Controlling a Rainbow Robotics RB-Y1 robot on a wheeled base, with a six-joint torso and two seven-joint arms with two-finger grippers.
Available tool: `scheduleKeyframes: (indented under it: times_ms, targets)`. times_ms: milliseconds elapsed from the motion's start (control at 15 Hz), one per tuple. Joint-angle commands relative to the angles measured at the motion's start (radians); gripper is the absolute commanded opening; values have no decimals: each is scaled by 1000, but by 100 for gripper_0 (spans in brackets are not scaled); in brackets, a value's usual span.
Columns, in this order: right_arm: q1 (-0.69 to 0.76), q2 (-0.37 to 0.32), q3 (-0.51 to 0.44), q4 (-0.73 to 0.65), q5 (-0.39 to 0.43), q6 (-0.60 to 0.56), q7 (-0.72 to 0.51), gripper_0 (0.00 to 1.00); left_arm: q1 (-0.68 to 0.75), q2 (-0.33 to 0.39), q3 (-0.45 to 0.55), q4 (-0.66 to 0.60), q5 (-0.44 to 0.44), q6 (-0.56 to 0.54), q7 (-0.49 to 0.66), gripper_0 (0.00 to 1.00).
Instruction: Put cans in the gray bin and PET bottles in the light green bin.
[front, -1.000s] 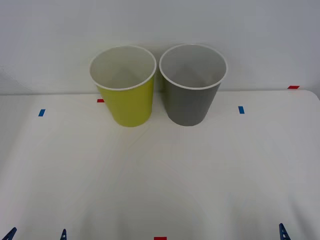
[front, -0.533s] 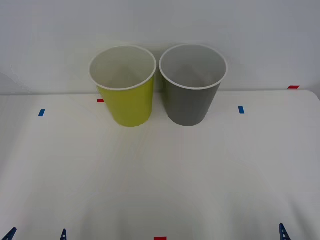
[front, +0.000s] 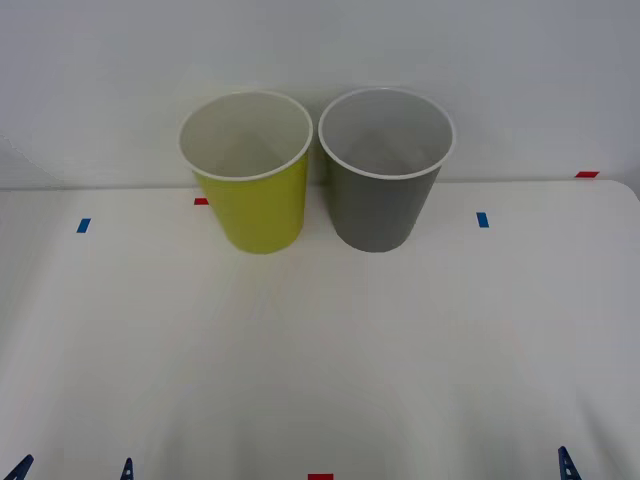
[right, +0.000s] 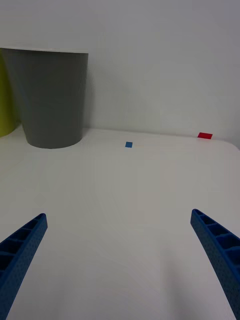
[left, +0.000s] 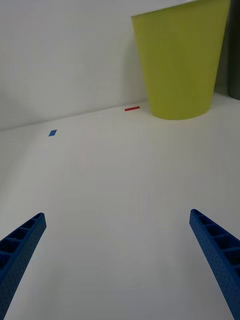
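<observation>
Currently both grippers wide open, empty: left gripper (left: 117, 265) facing light green bin (left: 180, 60), right gripper (right: 120, 265) facing gray bin (right: 50, 95). Risk: bins nearly touching, sloppy drop missorts

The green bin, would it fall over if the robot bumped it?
Probably, if bumped near the rim. The light green bin is tall, and its base is narrower than its top. It looks like thin plastic, likely light, so a low nudge might just slide it.

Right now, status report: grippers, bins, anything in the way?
Left gripper open, right gripper open, both low over the white table. Yellow-green plastic bin and dark gray plastic bin upright, side by side at the far edge.
</observation>
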Motion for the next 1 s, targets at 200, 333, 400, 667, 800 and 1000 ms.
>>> scheduleKeyframes:
  times_ms: [200, 333, 400, 667, 800, 1000]
  targets:
    - [0, 0, 0, 0, 0, 0, 0, 100, 0, 0, 0, 0, 0, 0, 0, 100]
    - [0, 0, 0, 0, 0, 0, 0, 100, 0, 0, 0, 0, 0, 0, 0, 100]
    - [0, 0, 0, 0, 0, 0, 0, 100, 0, 0, 0, 0, 0, 0, 0, 100]
    - [0, 0, 0, 0, 0, 0, 0, 100, 0, 0, 0, 0, 0, 0, 0, 100]
    - [0, 0, 0, 0, 0, 0, 0, 100, 0, 0, 0, 0, 0, 0, 0, 100]
    - [0, 0, 0, 0, 0, 0, 0, 100, 0, 0, 0, 0, 0, 0, 0, 100]
